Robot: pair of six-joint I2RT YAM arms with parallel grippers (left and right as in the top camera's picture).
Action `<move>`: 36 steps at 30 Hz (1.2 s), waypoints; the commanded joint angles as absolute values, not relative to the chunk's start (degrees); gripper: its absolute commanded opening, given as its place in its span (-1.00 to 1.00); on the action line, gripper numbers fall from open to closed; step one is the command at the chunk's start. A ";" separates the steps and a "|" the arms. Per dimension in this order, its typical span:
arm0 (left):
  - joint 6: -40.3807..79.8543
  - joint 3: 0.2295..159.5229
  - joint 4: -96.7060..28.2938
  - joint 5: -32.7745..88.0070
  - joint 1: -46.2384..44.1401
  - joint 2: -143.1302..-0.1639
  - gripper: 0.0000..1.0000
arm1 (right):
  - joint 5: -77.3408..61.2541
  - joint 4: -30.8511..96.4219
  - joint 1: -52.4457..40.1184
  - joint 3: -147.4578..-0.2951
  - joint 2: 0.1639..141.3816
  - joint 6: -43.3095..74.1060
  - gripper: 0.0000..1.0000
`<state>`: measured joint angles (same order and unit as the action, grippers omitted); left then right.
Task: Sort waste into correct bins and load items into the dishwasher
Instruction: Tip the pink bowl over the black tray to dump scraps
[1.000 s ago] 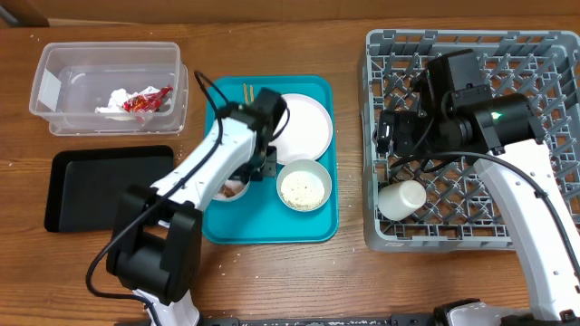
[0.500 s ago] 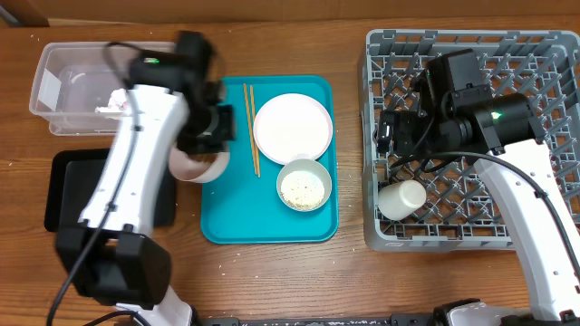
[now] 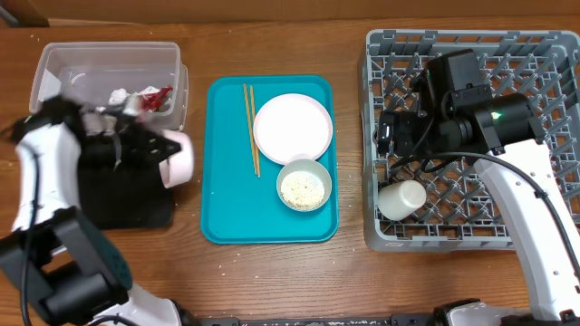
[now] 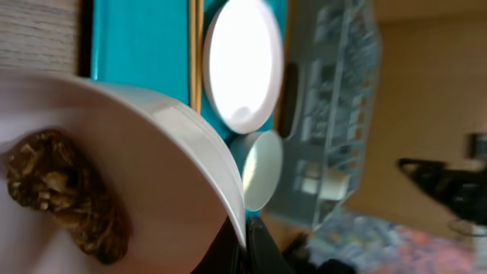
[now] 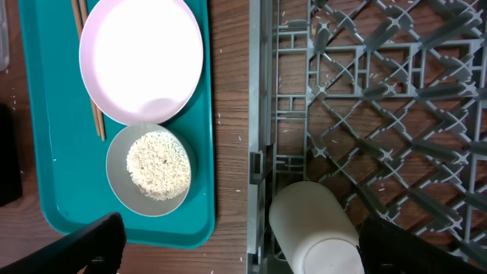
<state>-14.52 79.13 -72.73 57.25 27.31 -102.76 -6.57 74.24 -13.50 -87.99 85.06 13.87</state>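
Your left hand (image 3: 152, 149) pinches the tipped bowl (image 3: 179, 158) by its rim, with the brown lump (image 4: 65, 198) inside. The black tray (image 3: 145, 214) lies just beneath, toward the bench's left edge.

At upper left the clear tub (image 3: 54, 86) held a crumpled napkin (image 3: 116, 95) and a red wrapper (image 3: 159, 95), with the black tray (image 3: 136, 213) just below. A pale bowl (image 3: 178, 158) hung tipped sideways at that tray's right edge, and a brown lump (image 4: 68, 198) clung inside it. The plate (image 3: 293, 127), chopsticks (image 3: 251, 129) and rice bowl (image 3: 304, 186) lay mid-frame, while the white cup (image 3: 401, 199) lay on its side in the grey rack (image 3: 544, 54) at right.
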 commanded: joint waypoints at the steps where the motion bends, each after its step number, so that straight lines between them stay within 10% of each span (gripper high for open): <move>1: -22.00 75.68 -72.55 74.02 32.82 -103.31 -0.92 | -6.11 74.04 -13.26 -88.01 85.03 13.45 1.00; 22: -12.86 72.10 -72.10 90.50 42.33 -108.31 -0.92 | -6.09 75.37 -13.26 -88.01 85.03 13.43 1.00; 36: -9.56 86.21 -75.42 62.22 23.66 -100.07 -0.92 | -6.09 75.48 -13.26 -88.01 85.03 13.45 1.00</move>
<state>-13.37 81.25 -76.14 75.72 29.87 -105.56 -6.59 75.68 -13.50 -87.99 85.06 13.67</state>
